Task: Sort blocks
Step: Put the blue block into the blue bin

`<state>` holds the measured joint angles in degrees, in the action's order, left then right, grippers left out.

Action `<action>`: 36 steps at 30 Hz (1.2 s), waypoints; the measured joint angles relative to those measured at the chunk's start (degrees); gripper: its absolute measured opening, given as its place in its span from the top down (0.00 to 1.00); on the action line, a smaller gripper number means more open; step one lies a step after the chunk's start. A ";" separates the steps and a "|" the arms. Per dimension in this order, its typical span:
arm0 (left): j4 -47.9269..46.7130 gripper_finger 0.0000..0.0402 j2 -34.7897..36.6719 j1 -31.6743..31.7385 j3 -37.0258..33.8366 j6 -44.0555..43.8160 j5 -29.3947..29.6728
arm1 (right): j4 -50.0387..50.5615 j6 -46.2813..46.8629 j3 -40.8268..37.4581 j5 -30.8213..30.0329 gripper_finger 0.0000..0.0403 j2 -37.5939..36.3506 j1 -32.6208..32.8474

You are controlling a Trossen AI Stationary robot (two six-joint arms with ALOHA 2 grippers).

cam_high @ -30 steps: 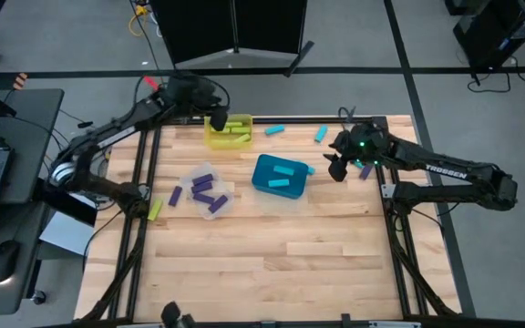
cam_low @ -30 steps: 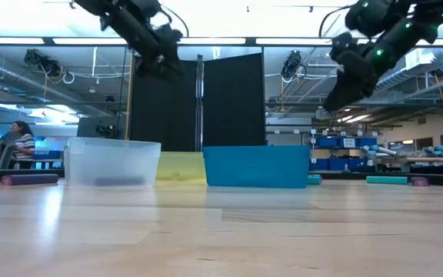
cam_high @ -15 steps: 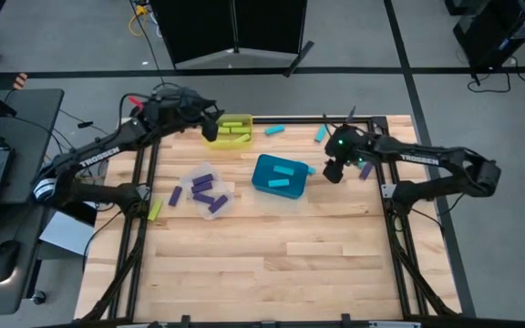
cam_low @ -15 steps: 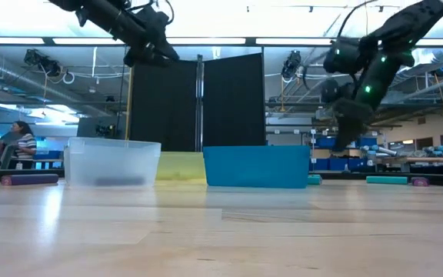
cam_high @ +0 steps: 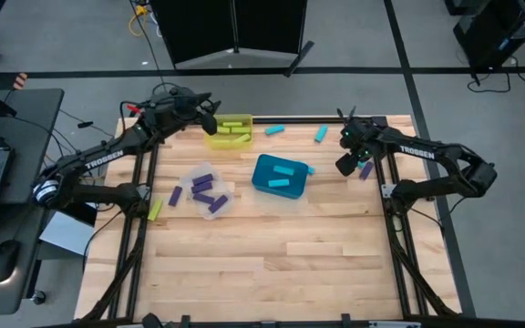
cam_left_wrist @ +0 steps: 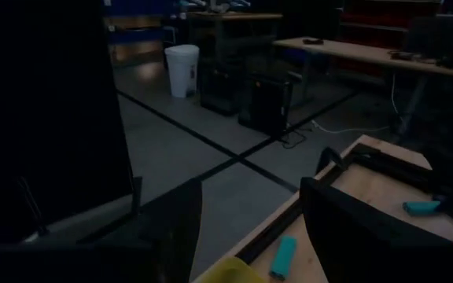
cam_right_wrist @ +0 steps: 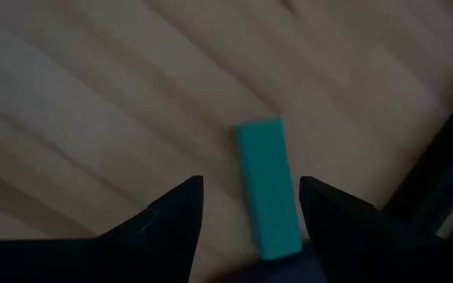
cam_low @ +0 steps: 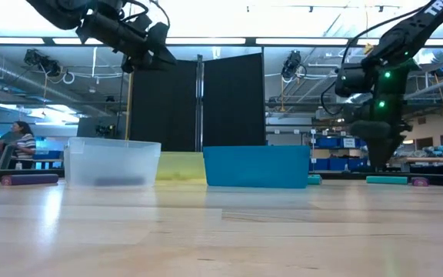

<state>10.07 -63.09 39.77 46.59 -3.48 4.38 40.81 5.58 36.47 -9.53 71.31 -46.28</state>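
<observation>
Surroundings: we see a teal rectangular bin (cam_high: 279, 175), a yellow bin (cam_high: 228, 130) and a clear plastic bin (cam_high: 205, 193) on the wooden table (cam_high: 262, 264)
Block: a small cyan oblong bar (cam_right_wrist: 269, 187) lies flat between the right gripper's (cam_right_wrist: 250, 228) parted fingers
Left gripper (cam_left_wrist: 250, 228): raised beside the yellow bin, fingers apart, empty
Hidden: neither end of the bar
Change: right arm has swung away from the teal bin
</observation>
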 joint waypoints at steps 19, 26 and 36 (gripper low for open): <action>1.17 0.44 0.00 -0.02 0.00 -1.19 -3.82 | -1.83 -4.20 0.31 -3.15 0.33 9.38 -2.75; 1.12 0.44 0.00 -0.02 0.00 -1.10 -3.82 | -1.83 -5.21 0.47 6.65 0.41 9.38 -2.64; 0.91 0.44 0.00 -0.13 0.00 -1.48 -5.11 | -2.07 -3.29 0.85 10.03 0.55 13.51 1.34</action>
<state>10.98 -63.09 39.64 46.59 -4.96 -0.73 38.74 2.29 37.32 0.50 84.82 -44.94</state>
